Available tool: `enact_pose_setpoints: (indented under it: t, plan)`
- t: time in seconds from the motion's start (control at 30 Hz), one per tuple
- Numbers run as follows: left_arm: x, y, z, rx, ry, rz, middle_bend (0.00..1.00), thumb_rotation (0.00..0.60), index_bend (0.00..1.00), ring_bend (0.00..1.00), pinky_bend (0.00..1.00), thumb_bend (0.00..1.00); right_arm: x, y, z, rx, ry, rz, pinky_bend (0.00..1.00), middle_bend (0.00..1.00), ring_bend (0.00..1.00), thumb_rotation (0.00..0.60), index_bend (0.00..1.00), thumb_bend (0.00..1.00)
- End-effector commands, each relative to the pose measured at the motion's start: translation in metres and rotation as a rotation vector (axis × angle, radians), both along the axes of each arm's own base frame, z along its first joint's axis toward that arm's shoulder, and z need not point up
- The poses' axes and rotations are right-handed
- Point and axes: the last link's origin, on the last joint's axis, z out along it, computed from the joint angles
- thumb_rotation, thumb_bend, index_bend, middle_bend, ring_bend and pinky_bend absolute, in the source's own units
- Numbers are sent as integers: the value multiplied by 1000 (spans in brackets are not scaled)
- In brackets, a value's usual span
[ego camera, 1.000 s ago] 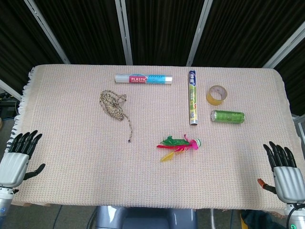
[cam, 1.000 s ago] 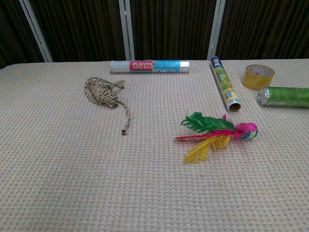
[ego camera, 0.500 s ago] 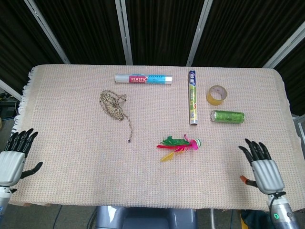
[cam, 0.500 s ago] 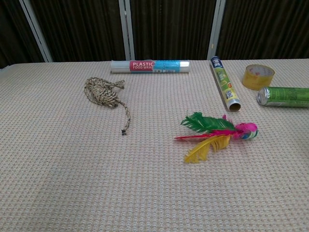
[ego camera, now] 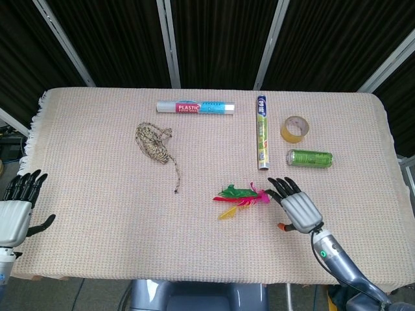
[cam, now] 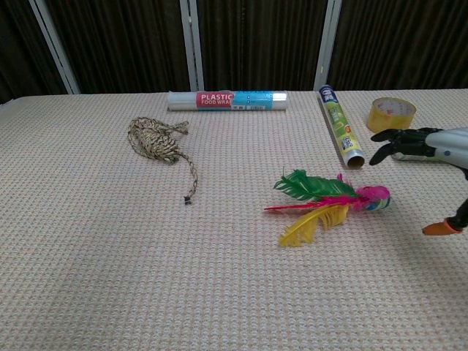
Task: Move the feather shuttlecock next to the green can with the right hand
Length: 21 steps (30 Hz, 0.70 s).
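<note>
the reach is in hand: the right hand (ego camera: pixel 295 207) hovers released, fingers spread, just beside the pink base of the feather shuttlecock (ego camera: pixel 245 195), which lies mid-counter, apart from the green can (ego camera: pixel 310 158). next it likely needs to lower and pinch that base. the left hand (ego camera: pixel 16 208) idles released at the counter's edge.

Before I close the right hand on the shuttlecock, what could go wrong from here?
The right hand is open just right of the feather shuttlecock, near its pink base; grabbing only the loose feathers could bend them or let it slip. The foil roll lies close behind, so a wide reach might nudge it. The green can lies on its side and may roll if bumped at placement.
</note>
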Motion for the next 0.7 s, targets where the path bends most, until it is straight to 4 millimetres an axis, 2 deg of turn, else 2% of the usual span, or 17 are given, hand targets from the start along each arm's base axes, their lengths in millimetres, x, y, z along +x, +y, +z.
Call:
enact_pose_setpoints:
  t: [0.03, 0.17, 0.43, 0.6, 0.7]
  plan:
    - [-4, 4, 1, 7, 1, 22, 0, 600, 0, 0, 0, 236, 9, -17, -12, 20, 3, 3, 0, 0, 0, 600, 181, 56]
    - [-4, 7, 0, -11, -9, 28, 0, 600, 0, 0, 0, 238, 17, -30, -25, 56, 11, 2, 0, 0, 0, 600, 139, 57]
    - [-7, 11, 1, -6, -15, 34, 0, 600, 0, 0, 0, 238, 33, -46, -47, 112, 27, 7, 0, 0, 0, 600, 139, 57]
    - [-9, 13, 2, -8, -17, 45, 0, 600, 0, 0, 0, 238, 44, -51, -63, 146, 38, 16, 0, 0, 0, 600, 182, 74]
    - [-10, 14, 3, -8, -19, 49, 0, 600, 0, 0, 0, 237, 50, -54, -71, 155, 39, 24, 0, 0, 0, 600, 269, 117]
